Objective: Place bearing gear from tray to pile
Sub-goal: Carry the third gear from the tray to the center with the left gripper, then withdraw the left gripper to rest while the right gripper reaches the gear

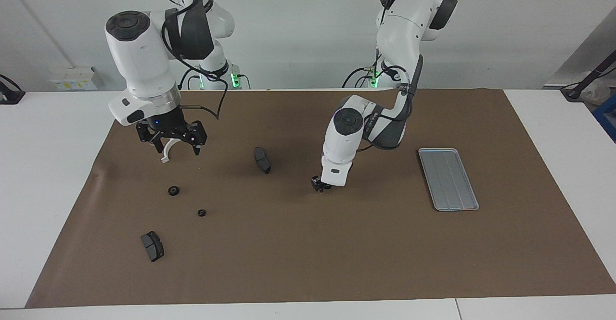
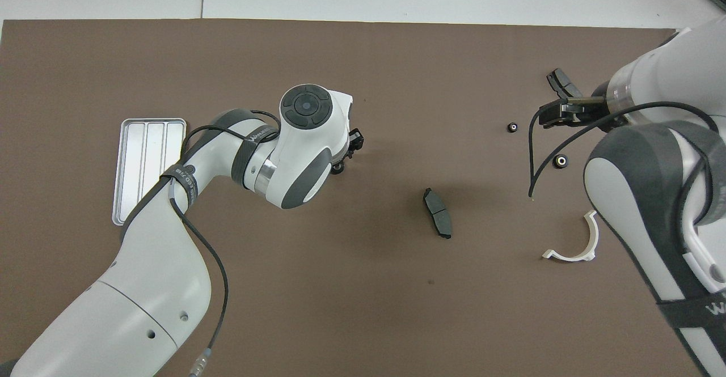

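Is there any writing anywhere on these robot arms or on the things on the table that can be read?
Left arm: white lettering on its dark wrist band, too blurred to read.
Right arm: "W" begins a white word on its dark band, cut off by the picture's edge.
Tray, brake pads, gears and white bracket: no writing seen.

A flat silver-grey metal tray (image 1: 448,179) with rounded corners, raised rim and lengthwise grooves lies bare toward the left arm's end of the table. The pile is scattered toward the right arm's end: a white half-ring bracket (image 2: 574,242), two dark curved brake pads (image 1: 152,246) (image 1: 262,160), two small black gears (image 1: 173,190) (image 1: 201,212).
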Controlling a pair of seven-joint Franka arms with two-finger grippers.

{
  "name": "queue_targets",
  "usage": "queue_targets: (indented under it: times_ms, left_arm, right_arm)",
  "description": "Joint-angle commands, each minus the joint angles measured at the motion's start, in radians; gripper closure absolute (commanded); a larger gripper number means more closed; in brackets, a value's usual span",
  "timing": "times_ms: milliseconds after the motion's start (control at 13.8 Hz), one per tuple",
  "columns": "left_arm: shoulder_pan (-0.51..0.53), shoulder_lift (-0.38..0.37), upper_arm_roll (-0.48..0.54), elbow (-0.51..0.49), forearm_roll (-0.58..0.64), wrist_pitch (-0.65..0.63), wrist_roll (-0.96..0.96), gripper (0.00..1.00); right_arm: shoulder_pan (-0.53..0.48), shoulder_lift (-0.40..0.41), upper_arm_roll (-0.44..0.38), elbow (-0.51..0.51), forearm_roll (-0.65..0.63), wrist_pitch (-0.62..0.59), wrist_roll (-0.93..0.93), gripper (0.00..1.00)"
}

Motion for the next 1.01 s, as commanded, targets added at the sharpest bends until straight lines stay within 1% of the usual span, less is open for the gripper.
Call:
queue_targets:
  times_ms: [0, 145, 217, 435, 724, 797, 942]
  left_arm:
    - [0.001, -0.005, 0.018, 0.069, 0.038, -0.068, -0.006, 0.27]
    - [0.019, -0.033, 0.047, 0.132, 0.036, -0.174, 0.002, 0.28]
    - [0.046, -0.056, 0.055, 0.152, 0.035, -0.215, 0.02, 0.29]
    - [0.144, -0.144, 0.06, 0.159, 0.035, -0.323, 0.161, 0.3]
    - [0.359, -0.258, 0.053, 0.16, 0.021, -0.496, 0.55, 0.3]
    - [0.407, -0.283, 0.053, 0.16, 0.004, -0.53, 0.656, 0.3]
    - [0.49, -0.338, 0.055, 0.16, -0.033, -0.589, 0.811, 0.28]
  right_arm:
    - [0.041, -0.009, 0.013, -0.021, 0.018, 0.009, 0.019, 0.0]
    - [0.083, 0.017, 0.015, -0.014, 0.018, 0.037, 0.075, 0.0]
    - [0.106, 0.031, 0.015, -0.012, 0.018, 0.06, 0.091, 0.0]
    - [0.164, 0.096, 0.013, 0.012, 0.005, 0.129, 0.16, 0.0]
    - [0.264, 0.212, 0.012, 0.072, -0.015, 0.161, 0.247, 0.0]
    - [0.29, 0.24, 0.012, 0.1, -0.023, 0.181, 0.284, 0.0]
    - [0.343, 0.277, 0.013, 0.108, -0.063, 0.234, 0.341, 0.0]
